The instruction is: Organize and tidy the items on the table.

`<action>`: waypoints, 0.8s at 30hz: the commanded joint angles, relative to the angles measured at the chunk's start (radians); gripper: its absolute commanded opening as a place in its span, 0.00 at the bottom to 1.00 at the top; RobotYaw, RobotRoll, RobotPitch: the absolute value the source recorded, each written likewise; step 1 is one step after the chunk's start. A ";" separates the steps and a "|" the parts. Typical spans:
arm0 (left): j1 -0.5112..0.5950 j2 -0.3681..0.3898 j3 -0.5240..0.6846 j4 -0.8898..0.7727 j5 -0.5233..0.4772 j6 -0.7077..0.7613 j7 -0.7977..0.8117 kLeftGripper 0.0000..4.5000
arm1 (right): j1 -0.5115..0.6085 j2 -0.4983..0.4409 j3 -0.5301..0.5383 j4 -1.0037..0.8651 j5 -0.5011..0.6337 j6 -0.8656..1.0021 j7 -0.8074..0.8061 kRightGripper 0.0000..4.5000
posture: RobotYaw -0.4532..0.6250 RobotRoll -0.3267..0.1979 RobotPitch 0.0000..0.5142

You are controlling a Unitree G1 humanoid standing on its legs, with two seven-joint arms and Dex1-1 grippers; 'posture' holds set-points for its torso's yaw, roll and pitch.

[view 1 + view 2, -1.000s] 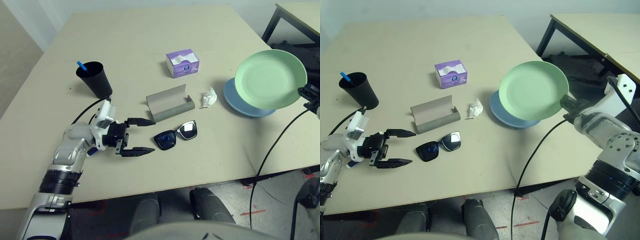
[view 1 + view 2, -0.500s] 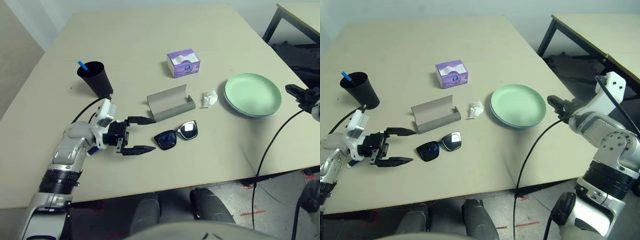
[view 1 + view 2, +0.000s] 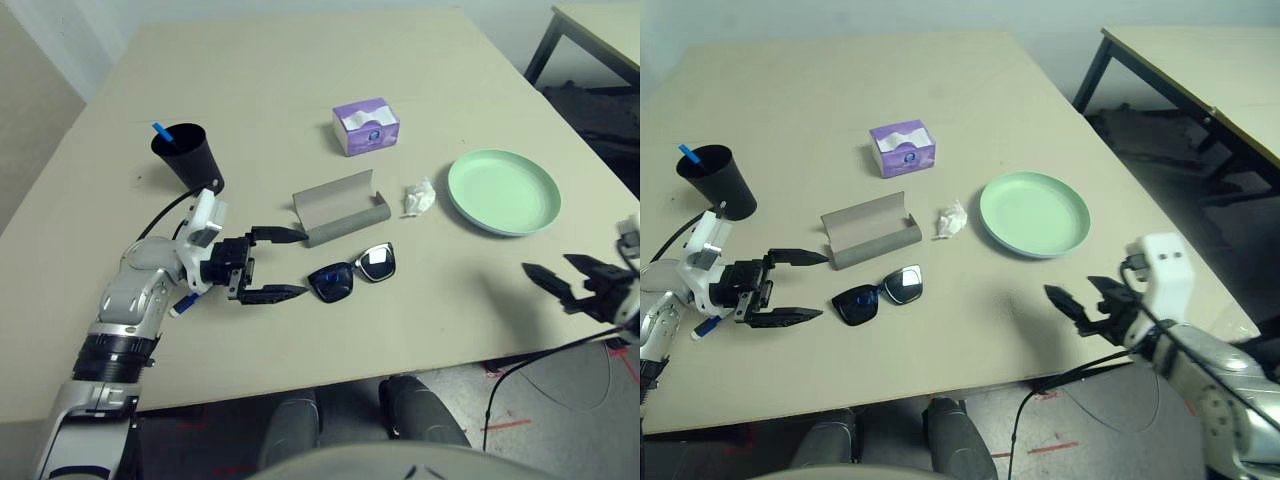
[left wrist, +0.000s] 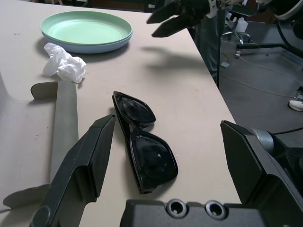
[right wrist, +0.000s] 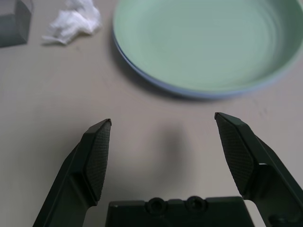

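Table (image 3: 300, 90) with scattered items and 2 robot grippers, both empty with fingers spread apart.

Left gripper (image 3: 290, 263) lies low over the beige top, its 2 black fingers wide apart and pointing at the black sunglasses (image 3: 352, 272), which lie just beyond the fingertips, not touched. Grey glasses case (image 3: 340, 205) sits open just behind the sunglasses. A crumpled white tissue (image 3: 418, 196) lies between the case and the green plate (image 3: 503, 190), which is stacked on the pale-blue plate (image 4: 102, 46). The purple tissue box (image 3: 365, 126) stands farther back. A black cup (image 3: 187, 158) at the left holds a blue-capped marker (image 3: 160, 131). Right gripper (image 3: 1077, 306) hovers near the table's front right edge, well short of the plates.
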 commanded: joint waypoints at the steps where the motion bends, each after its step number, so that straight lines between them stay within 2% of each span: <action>1: 0.006 0.002 0.006 0.000 0.038 -0.011 0.053 1.00 | -0.043 0.030 0.097 0.052 -0.105 -0.104 -0.043 0.99 | 0.33 0.62 0.25; 5: 0.024 -0.009 0.018 -0.023 0.082 -0.015 0.171 1.00 | -0.134 0.079 0.200 0.121 -0.176 -0.177 -0.057 0.99 | 0.34 0.62 0.25; 13: 0.075 -0.005 0.032 -0.058 0.117 -0.011 0.290 1.00 | -0.260 0.130 0.318 0.241 -0.242 -0.224 -0.027 0.99 | 0.37 0.62 0.25; 24: 0.105 -0.011 0.032 -0.079 0.131 -0.018 0.369 1.00 | -0.442 0.222 0.393 0.436 -0.284 -0.200 -0.012 0.99 | 0.38 0.62 0.25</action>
